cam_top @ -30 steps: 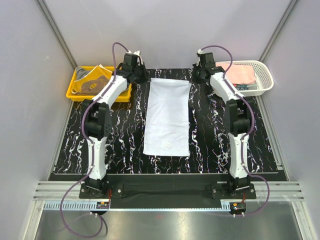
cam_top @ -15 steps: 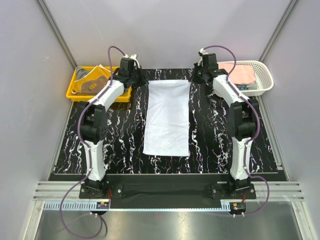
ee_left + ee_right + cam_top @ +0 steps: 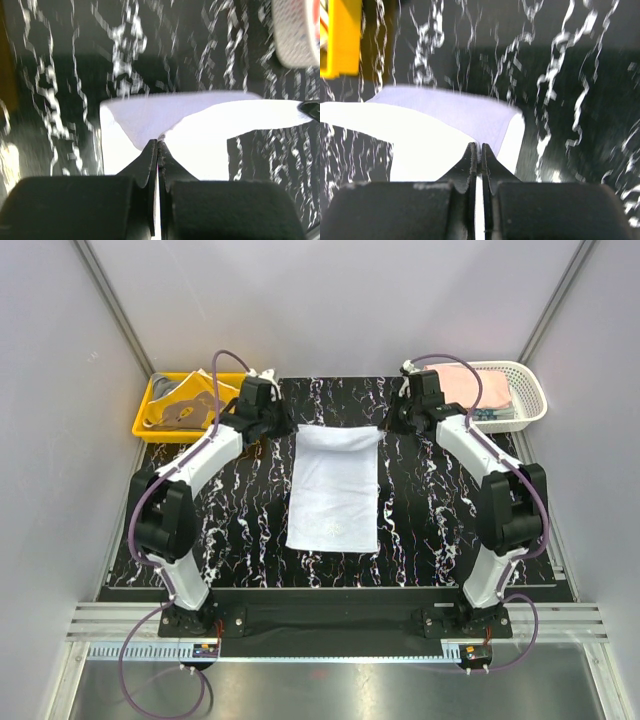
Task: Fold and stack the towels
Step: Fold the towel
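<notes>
While its near edge lies flat on the black marbled table [image 3: 240, 510] between the two arm bases, the pale blue towel [image 3: 335, 495] is stretched lengthwise away from them, and its far edge is raised off the surface. That far edge is held at both corners. The far left corner is pinched in the left gripper [image 3: 158, 145], whose jaws are pressed together on the cloth. The far right corner is pinched likewise in the right gripper [image 3: 477, 147], its jaws closed on the fabric. Behind each pinched corner a shaded fold of cloth is seen in the wrist views. Beyond the grippers, at the table's far left, a yellow tray [image 3: 145, 426] is seen with a grey towel [image 3: 185, 412] in it. At the far right, a white basket [image 3: 536, 400] is seen with a pink towel [image 3: 478, 388] inside.
</notes>
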